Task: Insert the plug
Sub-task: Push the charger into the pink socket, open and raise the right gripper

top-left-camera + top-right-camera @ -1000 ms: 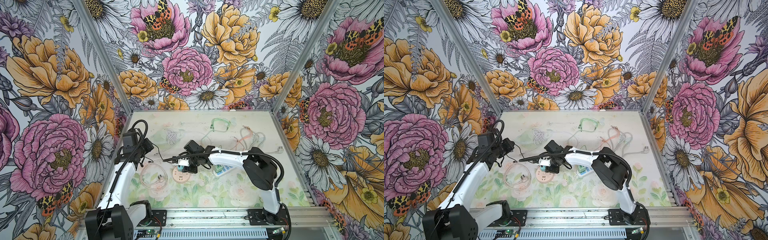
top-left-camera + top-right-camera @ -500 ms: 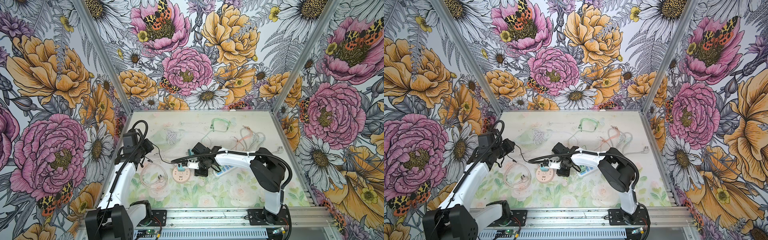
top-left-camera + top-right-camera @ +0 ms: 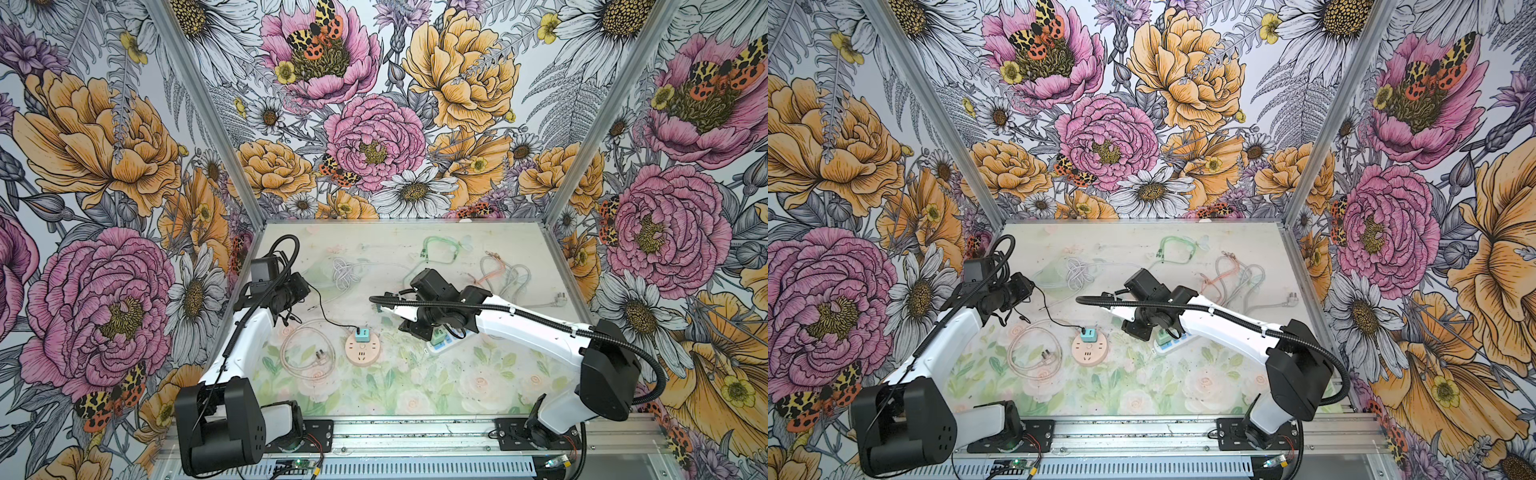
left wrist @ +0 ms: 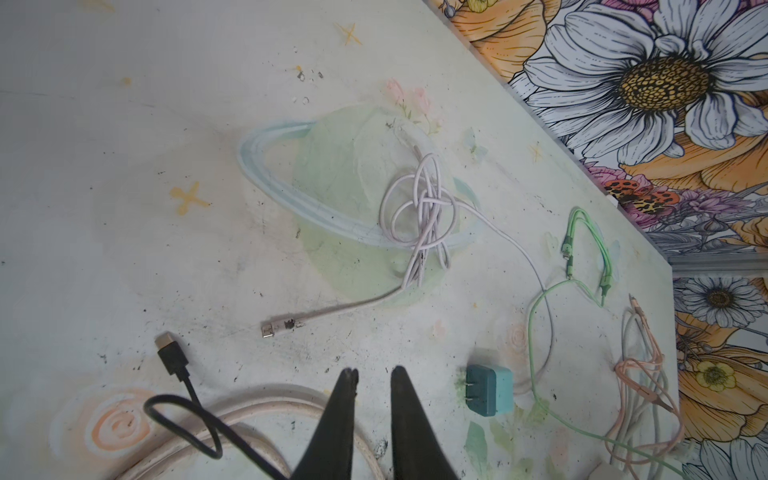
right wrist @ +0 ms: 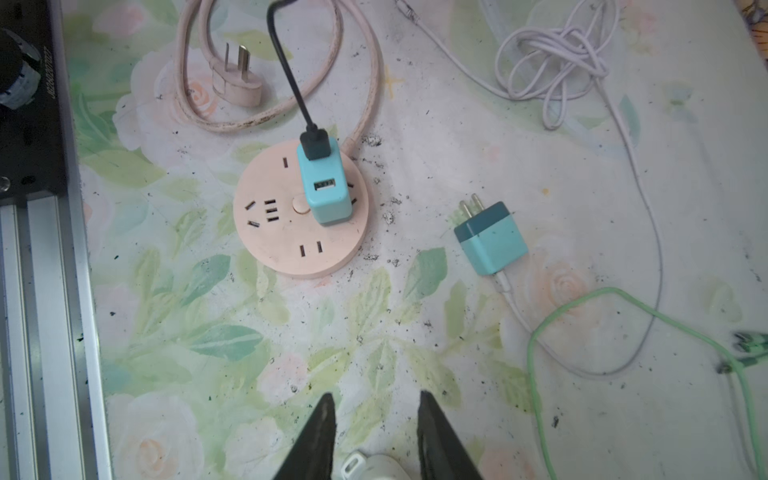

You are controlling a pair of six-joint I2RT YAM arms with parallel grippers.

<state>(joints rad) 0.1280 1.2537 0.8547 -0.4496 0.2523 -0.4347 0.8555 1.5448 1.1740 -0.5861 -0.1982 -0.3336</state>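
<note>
Both top views overlook the table (image 3: 374,395); wrist cameras face it closely.

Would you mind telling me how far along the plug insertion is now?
Done: one teal charger stands seated in the round pink socket, a black cable plugged into it. In hand: nothing; the left gripper and right gripper are both open and empty. Left: possibly a second teal charger, lying loose on the table with bare prongs; whether it must go in too is unclear.

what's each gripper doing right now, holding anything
left gripper: open a little, holding nothing
right gripper: open, holding nothing
</note>
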